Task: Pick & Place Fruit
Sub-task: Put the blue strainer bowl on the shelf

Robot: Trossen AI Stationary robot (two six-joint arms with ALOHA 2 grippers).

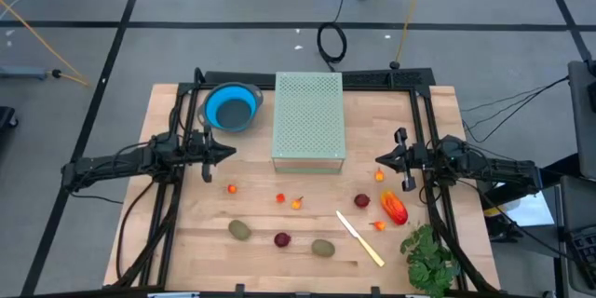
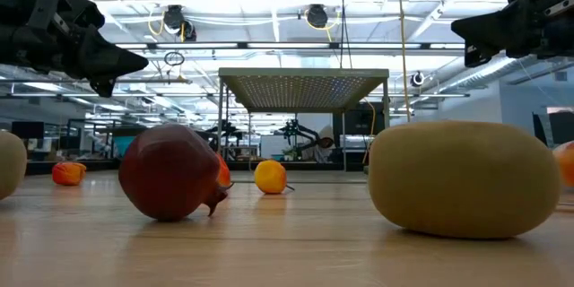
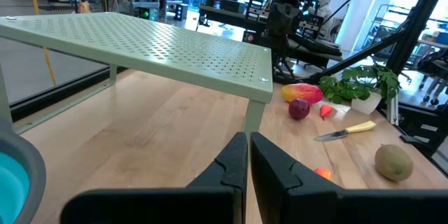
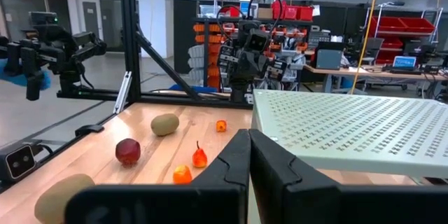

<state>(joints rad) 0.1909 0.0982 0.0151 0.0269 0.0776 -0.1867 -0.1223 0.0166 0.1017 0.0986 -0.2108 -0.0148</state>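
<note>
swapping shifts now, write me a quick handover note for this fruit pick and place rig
Left gripper: shut, empty, above the table near the blue bowl.
Right gripper: shut, empty, beside the green perforated rack.
Fruit on the table: two kiwis, two dark red balls, red-orange oval, several small orange bits.
Done: nothing picked.
Left: every piece.

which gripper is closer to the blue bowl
Left. The left gripper sits shut just in front of the blue bowl, on the table's left side. The right gripper, also shut, is far across the table, beyond the green perforated shelf.
</note>
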